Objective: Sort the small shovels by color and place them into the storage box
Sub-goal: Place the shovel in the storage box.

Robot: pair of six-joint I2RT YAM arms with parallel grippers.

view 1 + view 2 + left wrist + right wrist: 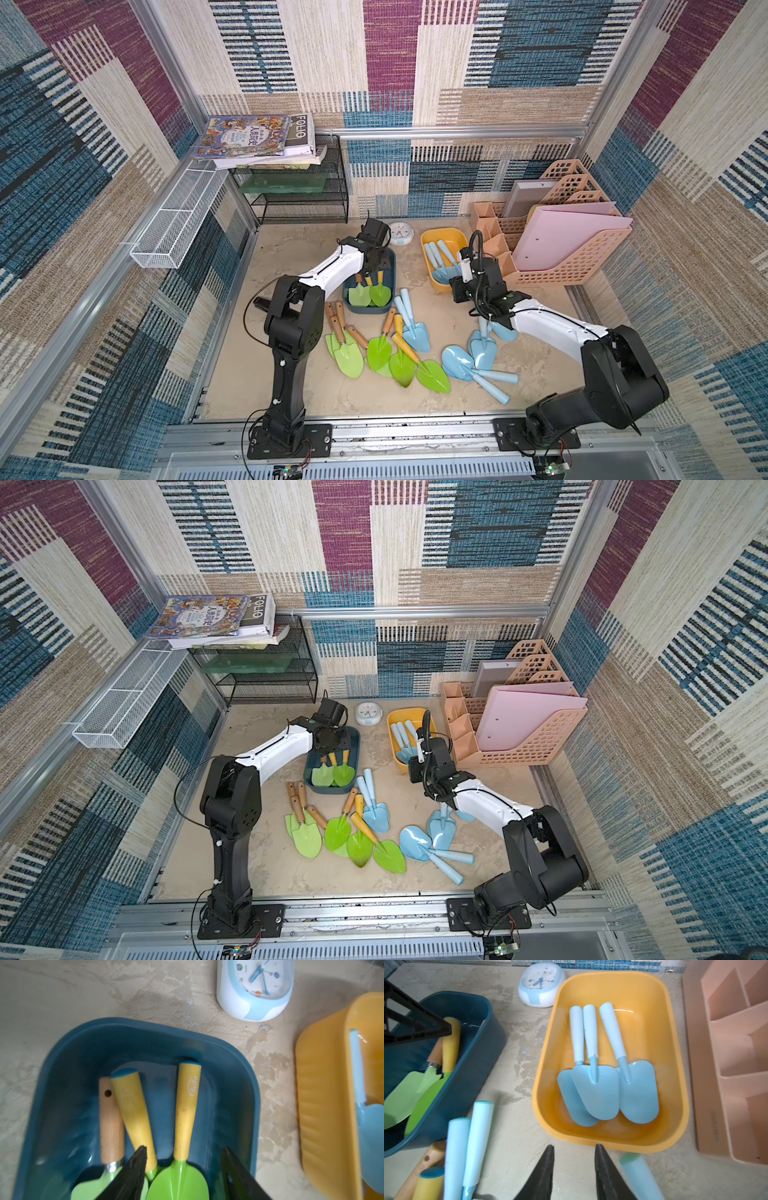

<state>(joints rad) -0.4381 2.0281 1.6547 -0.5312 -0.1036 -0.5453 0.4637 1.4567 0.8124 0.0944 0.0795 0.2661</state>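
Over the dark blue plastic tub (pixel 68 1059), at the far side of the beige table (pixel 340 399), the left gripper (pixel 185 1151) is held with its claw spread. Nothing is pinched. A lime-green shovel with a yellow handle (pixel 187 1109) lies on the tub floor below the gap, beside two other green ones. The step in hand is judged to be the putting of a green shovel into this tub, with the letting go done. The right gripper (pixel 574 1148) hangs above bare table in front of the yellow plastic tub (pixel 668 1053), its claw also parted and empty. Three pale blue plastic shovels (pixel 596 1088) are laid in that tub.

Much is left to be sorted: loose green shovels (pixel 380 353) are heaped in the middle of the table, and loose pale blue shovels (pixel 457 365) lie near the right arm. Next, the left arm must be lifted clear of the tub rim and brought to one handle in the green heap. The right claw must be lowered around a blue shovel; a pale blue handle (pixel 639 1176) is seen just beside it.

The heaps overlap, so an exact count cannot be given. In both top views some blue shovels are partly covered by the right arm, and the far end of the blue tub by the left wrist. The left wrist view is blurred, and the green blades are cut off at its edge.
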